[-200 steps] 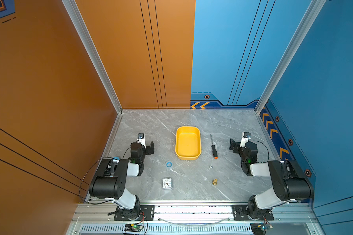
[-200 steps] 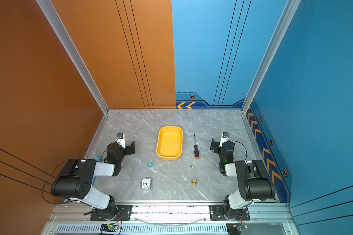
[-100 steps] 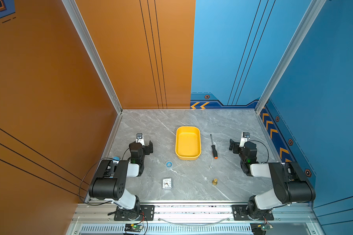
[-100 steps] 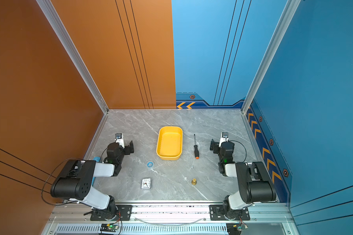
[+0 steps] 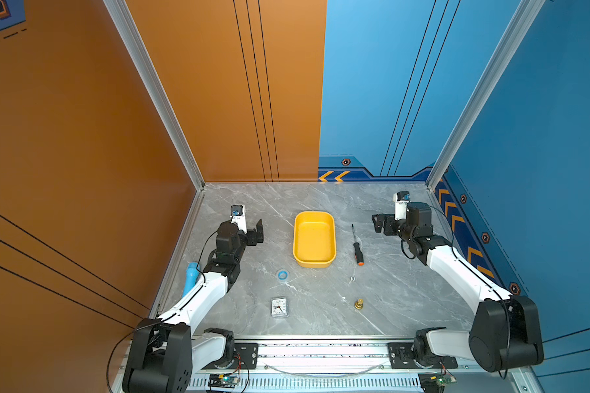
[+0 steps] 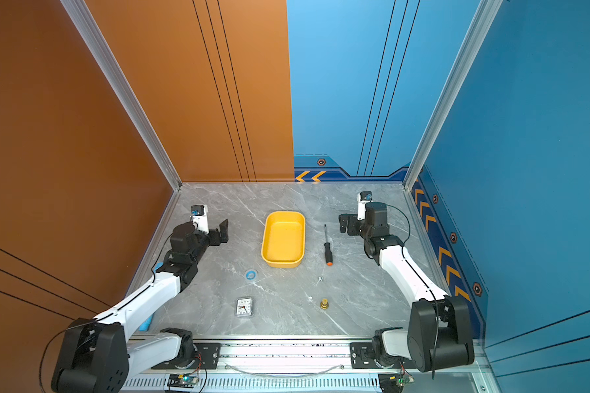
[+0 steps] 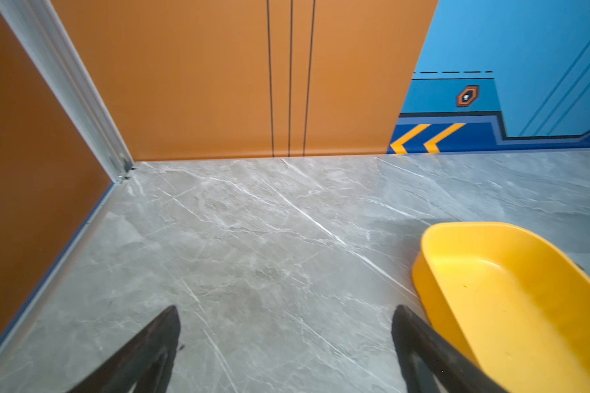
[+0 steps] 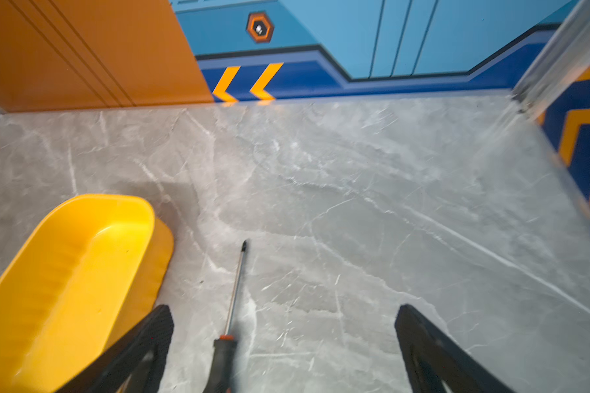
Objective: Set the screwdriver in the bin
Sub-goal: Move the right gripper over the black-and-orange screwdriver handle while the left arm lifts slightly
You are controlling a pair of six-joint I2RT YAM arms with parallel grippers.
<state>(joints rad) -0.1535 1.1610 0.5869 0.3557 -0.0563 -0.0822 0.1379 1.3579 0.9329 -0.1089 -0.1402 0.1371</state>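
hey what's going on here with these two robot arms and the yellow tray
Nothing is being held yet. The screwdriver lies flat on the table, beside the empty yellow bin and not touching it. The right gripper is open, raised near the screwdriver on the side away from the bin. The left gripper is open too, over bare table on the bin's other side.

Screwdriver (image 5: 357,245) flat beside empty yellow bin (image 5: 314,263)
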